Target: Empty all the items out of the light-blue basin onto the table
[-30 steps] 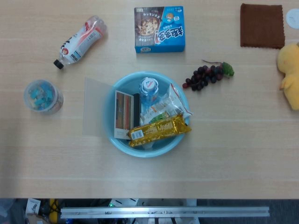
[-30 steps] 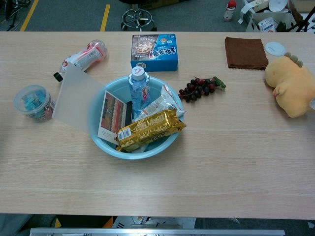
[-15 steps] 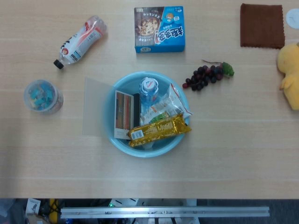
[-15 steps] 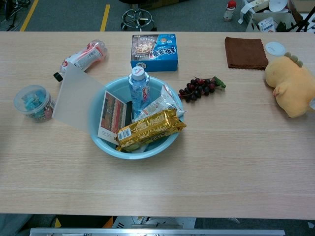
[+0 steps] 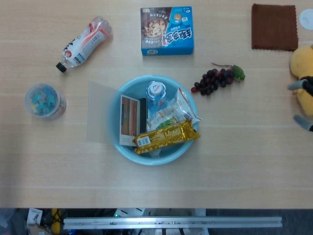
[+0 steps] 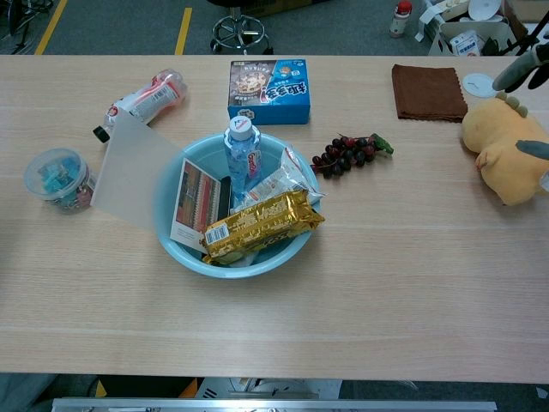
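My right hand [image 5: 304, 103] has just slid into view at the right edge of the table; half a second ago neither camera showed it. Only grey fingertips [image 6: 519, 73] show, spread apart above the yellow plush toy [image 6: 504, 154], with nothing between them, so I read the hand as wide and empty, though most of it lies beyond the frame. My left hand is not visible in either view. Nothing else has shifted: the round light-blue plastic basin [image 5: 188, 147] sits where it was, mid-table and well apart from my hand, and it is full. In it stand the clear water bottle with the white cap [image 5: 156, 91], the flat book with the striped cover [image 5: 129, 116], the clear zip bag of snacks [image 5: 177, 111] and, lying across the front, the shiny gold-wrapped biscuit pack [image 5: 167, 136]; a translucent plastic sheet [image 5: 100, 111] leans out over the left rim. The bunch of dark purple grapes [image 5: 215, 80] lies between my hand and the basin. So I judge the emptying has not yet begun; the reach is only starting, and the gold pack on top looks the easiest first pick.
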